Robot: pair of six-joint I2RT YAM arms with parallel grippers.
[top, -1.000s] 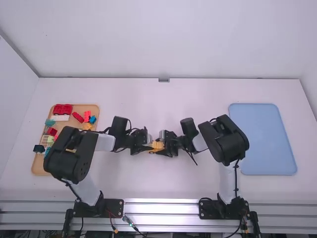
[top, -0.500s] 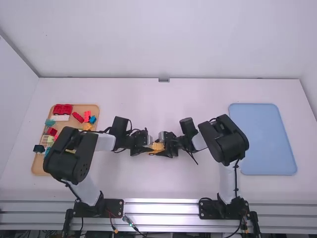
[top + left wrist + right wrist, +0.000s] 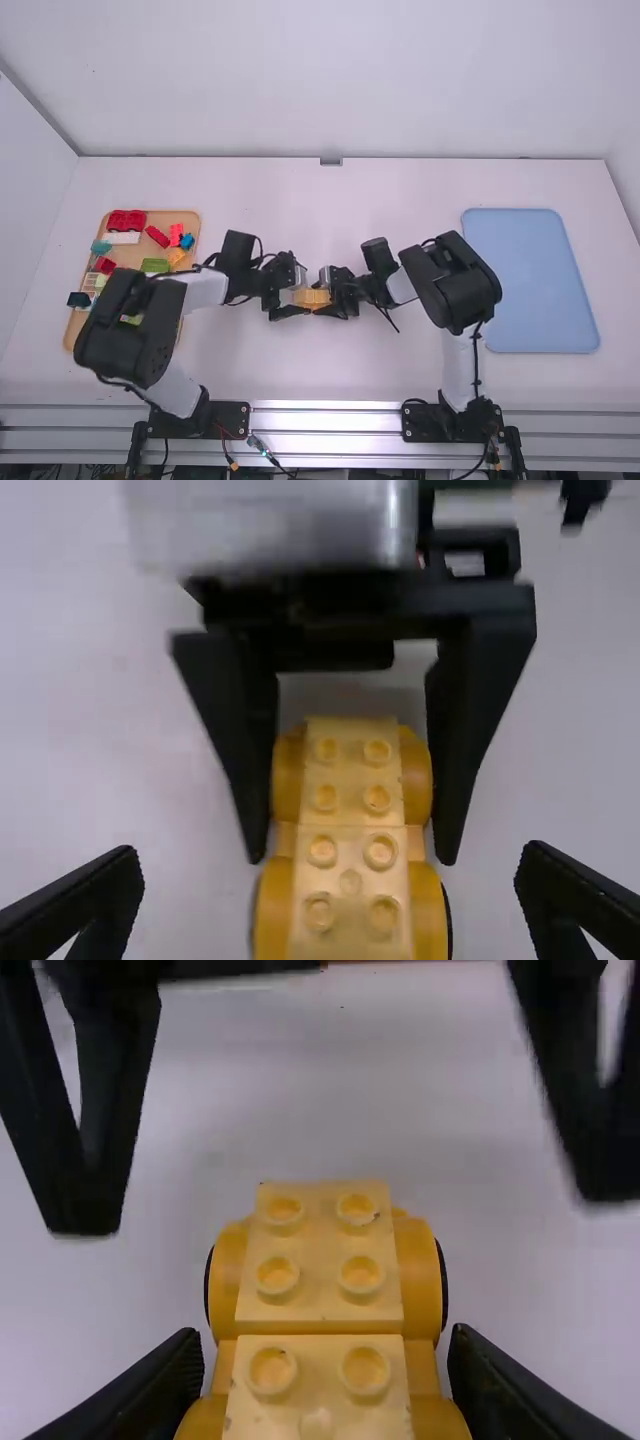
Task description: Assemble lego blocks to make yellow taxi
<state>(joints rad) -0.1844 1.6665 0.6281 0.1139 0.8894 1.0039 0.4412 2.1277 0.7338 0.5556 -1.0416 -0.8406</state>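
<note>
Yellow studded car base [image 3: 320,1260] sits on the tabletop [image 3: 330,380], the right hand [image 3: 325,1350] pinching its sides, the left hand [image 3: 330,880] spread around its other end. Best keep the right's grip steady and centre the left before closing, lest the base twist.

Toy car [image 3: 318,1305] yellow, paler studded top, deeper yellow sides; left end effector [image 3: 303,293] black, right end effector [image 3: 323,292] black; counter [image 3: 400,200] white; wide tray [image 3: 530,280] plain light blue; block tray [image 3: 76,338] tan; long block [image 3: 126,221] red, flat block [image 3: 155,265] green.
</note>
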